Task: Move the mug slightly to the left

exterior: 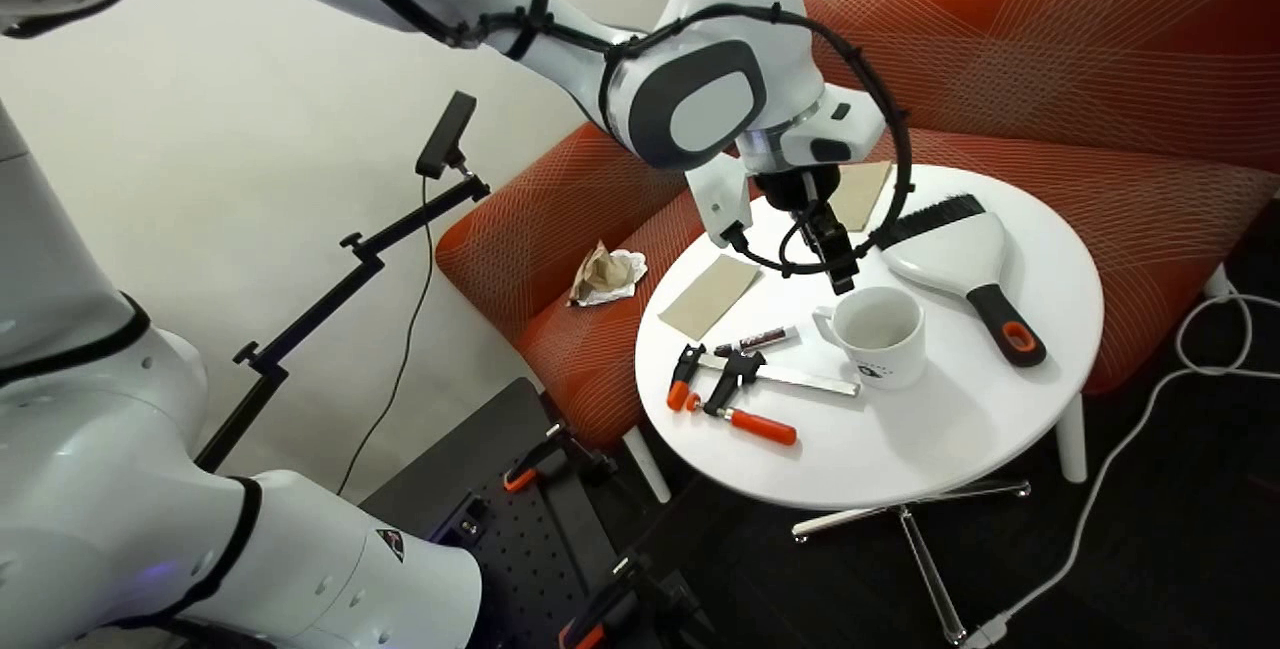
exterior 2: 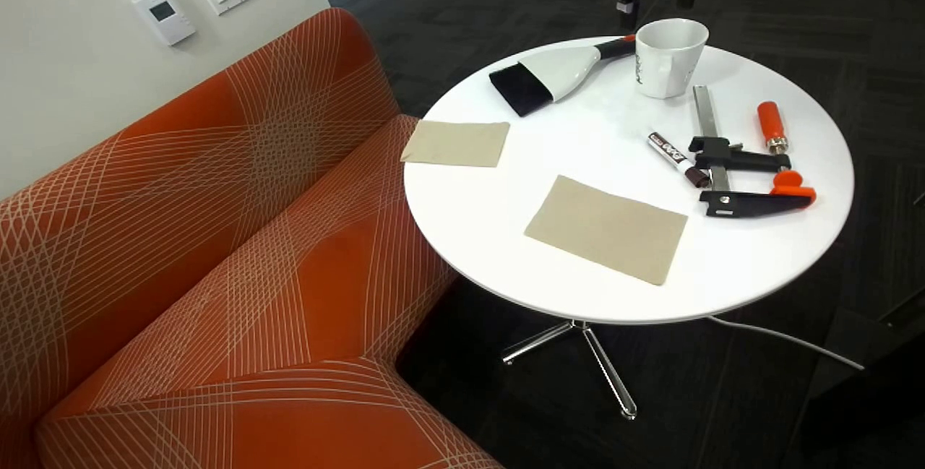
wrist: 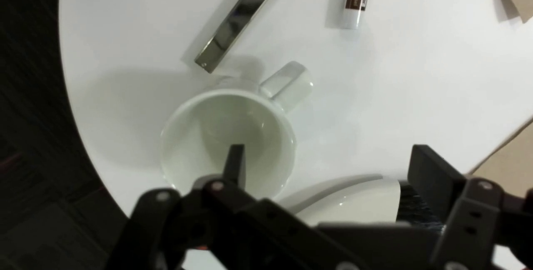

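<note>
The white mug (exterior: 880, 337) stands upright on the round white table (exterior: 965, 459). It also shows in an exterior view (exterior 2: 668, 61), and in the wrist view (wrist: 233, 124), where its handle points to the upper right. My gripper (wrist: 329, 153) is open and empty above the table. In the wrist view its left finger overlaps the mug's mouth and its right finger lies well to the right of the mug. In both exterior views the gripper (exterior: 843, 274) (exterior 2: 659, 3) is above the mug's level; no finger touches the mug or reaches inside it.
A white brush (exterior: 950, 254) with black bristles lies close beside the mug. A clamp (exterior: 745, 379) with orange parts and a marker (exterior: 757, 340) lie on the mug's handle side. Tan napkins (exterior 2: 611, 227) lie on the table. An orange couch (exterior 2: 253, 267) borders the table.
</note>
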Robot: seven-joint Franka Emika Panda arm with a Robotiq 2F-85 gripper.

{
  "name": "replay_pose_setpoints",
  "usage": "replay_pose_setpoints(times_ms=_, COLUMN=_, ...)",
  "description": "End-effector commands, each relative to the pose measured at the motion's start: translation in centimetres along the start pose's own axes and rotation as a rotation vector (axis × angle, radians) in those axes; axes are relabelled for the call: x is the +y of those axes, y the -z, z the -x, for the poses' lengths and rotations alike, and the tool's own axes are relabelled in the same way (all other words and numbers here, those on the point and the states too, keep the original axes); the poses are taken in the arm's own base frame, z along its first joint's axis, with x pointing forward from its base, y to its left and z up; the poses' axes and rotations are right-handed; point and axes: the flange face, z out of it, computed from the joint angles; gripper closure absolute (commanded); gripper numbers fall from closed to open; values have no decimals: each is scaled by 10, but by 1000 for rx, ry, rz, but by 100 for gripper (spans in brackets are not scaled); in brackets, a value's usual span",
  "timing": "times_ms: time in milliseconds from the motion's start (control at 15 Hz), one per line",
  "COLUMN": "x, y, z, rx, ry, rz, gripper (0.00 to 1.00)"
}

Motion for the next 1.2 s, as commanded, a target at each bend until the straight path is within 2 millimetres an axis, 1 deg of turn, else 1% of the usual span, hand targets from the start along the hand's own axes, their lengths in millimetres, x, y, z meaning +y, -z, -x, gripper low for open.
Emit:
replay_pose_setpoints(times_ms=0, x=-2, y=-17, z=-13, rx=13, ry=-45, rz=6, gripper=0)
replay_pose_setpoints(times_ms=400, x=5, y=-43, z=-26, rx=0, ry=-76, rz=26, gripper=0)
replay_pose_setpoints(times_ms=867, x=-1, y=-64, z=-35, rx=-11, ry=-82, rz=55, gripper=0)
replay_pose_setpoints(times_ms=933, x=-2, y=-66, z=-36, rx=-9, ry=-85, rz=61, gripper=25)
replay_pose_setpoints(times_ms=1000, x=-3, y=-67, z=-36, rx=-8, ry=-90, rz=67, gripper=26)
replay_pose_setpoints(times_ms=1133, x=-5, y=-70, z=-37, rx=-14, ry=-94, rz=75, gripper=41)
